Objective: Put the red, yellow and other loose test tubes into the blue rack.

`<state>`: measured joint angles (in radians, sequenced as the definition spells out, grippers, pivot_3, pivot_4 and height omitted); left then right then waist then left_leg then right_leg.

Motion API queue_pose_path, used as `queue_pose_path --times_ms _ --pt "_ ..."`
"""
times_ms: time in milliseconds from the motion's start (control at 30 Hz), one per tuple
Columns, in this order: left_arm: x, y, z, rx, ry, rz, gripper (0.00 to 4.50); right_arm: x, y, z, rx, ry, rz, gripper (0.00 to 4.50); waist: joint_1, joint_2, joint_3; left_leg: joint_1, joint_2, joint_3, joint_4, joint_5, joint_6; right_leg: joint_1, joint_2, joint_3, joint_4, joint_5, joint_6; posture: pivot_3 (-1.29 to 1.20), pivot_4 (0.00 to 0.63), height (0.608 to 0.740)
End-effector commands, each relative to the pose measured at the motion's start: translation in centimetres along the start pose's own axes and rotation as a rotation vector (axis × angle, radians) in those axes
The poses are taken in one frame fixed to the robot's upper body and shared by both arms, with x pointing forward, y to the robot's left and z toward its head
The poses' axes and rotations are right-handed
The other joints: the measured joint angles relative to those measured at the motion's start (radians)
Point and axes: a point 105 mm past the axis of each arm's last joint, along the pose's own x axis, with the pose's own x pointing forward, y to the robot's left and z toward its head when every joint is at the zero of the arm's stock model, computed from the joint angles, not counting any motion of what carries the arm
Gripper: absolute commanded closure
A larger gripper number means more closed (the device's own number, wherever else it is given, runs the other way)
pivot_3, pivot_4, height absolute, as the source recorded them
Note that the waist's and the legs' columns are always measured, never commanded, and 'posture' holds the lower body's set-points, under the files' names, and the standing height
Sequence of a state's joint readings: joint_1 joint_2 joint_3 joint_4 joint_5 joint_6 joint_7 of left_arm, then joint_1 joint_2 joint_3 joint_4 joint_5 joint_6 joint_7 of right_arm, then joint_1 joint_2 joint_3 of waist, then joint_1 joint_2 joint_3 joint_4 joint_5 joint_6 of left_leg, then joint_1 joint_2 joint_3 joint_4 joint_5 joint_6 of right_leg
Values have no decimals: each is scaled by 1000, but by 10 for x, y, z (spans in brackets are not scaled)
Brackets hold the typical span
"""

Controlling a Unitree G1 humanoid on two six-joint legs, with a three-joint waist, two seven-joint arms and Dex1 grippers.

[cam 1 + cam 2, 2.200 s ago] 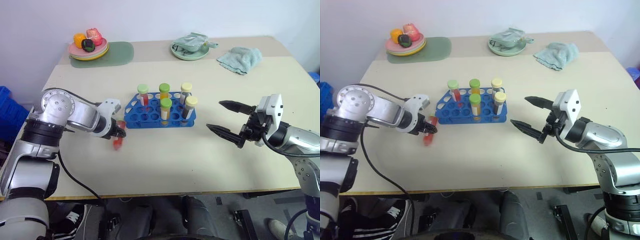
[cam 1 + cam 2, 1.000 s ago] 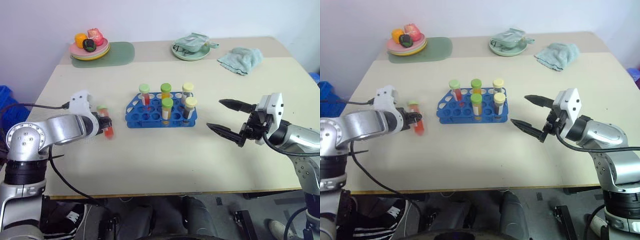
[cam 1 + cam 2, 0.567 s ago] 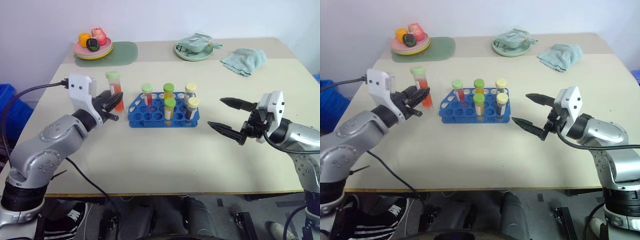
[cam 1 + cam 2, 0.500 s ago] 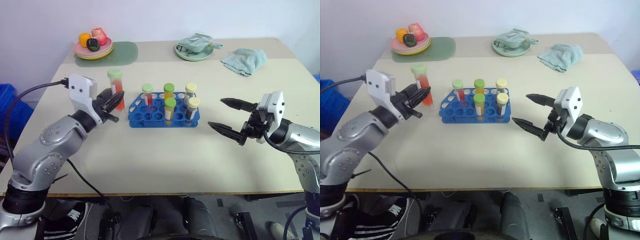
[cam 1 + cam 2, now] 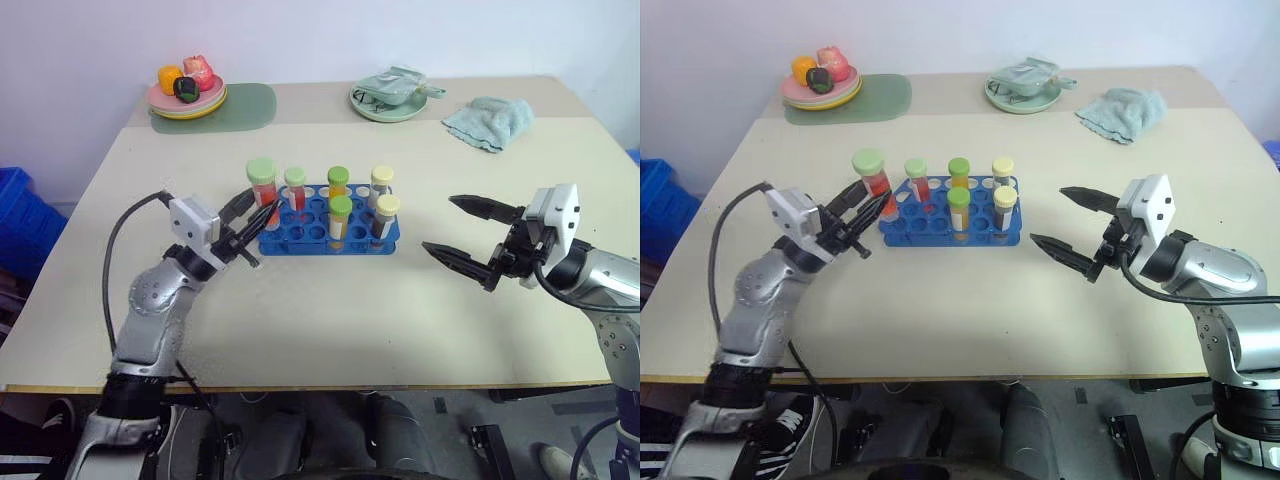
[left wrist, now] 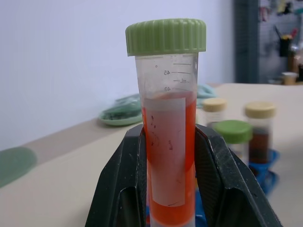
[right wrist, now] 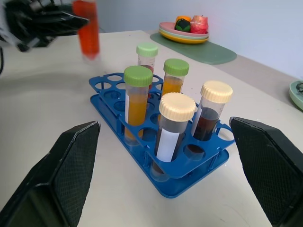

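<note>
The red test tube point(image 5: 263, 186), green-capped, is held upright and clamped in the left hand point(image 5: 247, 222), just left of the blue rack point(image 5: 327, 231) on the table point(image 5: 330, 320), over its left end. The free holes lie to the right and below the tube's long axis. The right hand point(image 5: 470, 232) is held wide open and empty, well right of the rack.
</note>
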<state>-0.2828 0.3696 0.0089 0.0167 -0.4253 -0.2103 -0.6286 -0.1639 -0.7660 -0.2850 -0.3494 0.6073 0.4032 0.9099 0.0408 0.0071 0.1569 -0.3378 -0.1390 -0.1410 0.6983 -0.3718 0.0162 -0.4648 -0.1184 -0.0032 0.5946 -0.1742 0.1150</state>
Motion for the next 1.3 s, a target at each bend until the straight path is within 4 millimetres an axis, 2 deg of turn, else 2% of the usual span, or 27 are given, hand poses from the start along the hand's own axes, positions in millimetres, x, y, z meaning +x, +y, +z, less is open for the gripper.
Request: queue_pose_path --times_ms 33,167,400,633,867,1300 --pt "7 0 4 5 -77 11 3632 -1 0 15 -47 -30 2 0 0 0 0 0 0 0 0 0 0 0 0 0 0 0 0 0 150 740" --pt "17 -13 -6 -41 -81 -43 3632 -1 -1 17 -58 -25 5 0 0 0 0 0 0 0 0 0 0 0 0 0 0 0 0 0 150 740" --pt "21 -19 -14 -50 -69 -65 3632 -1 -1 18 -58 -20 4 0 -1 0 0 0 0 0 0 0 0 0 0 0 0 0 0 0 150 740" --pt "16 -19 -20 -50 -53 -41 3632 -6 2 12 -17 10 21 0 0 0 0 0 0 -1 0 0 0 0 0 0 0 0 0 0 150 740" --pt "24 -23 -22 -45 -48 -63 3632 -5 2 14 -22 4 12 0 0 0 0 0 0 -1 0 0 0 0 0 0 0 0 0 0 150 740" --pt "19 -15 -32 -65 -9 -20 3632 -5 0 15 -33 -1 -6 0 0 0 0 0 0 -1 0 0 0 0 0 0 0 0 1 0 150 740"
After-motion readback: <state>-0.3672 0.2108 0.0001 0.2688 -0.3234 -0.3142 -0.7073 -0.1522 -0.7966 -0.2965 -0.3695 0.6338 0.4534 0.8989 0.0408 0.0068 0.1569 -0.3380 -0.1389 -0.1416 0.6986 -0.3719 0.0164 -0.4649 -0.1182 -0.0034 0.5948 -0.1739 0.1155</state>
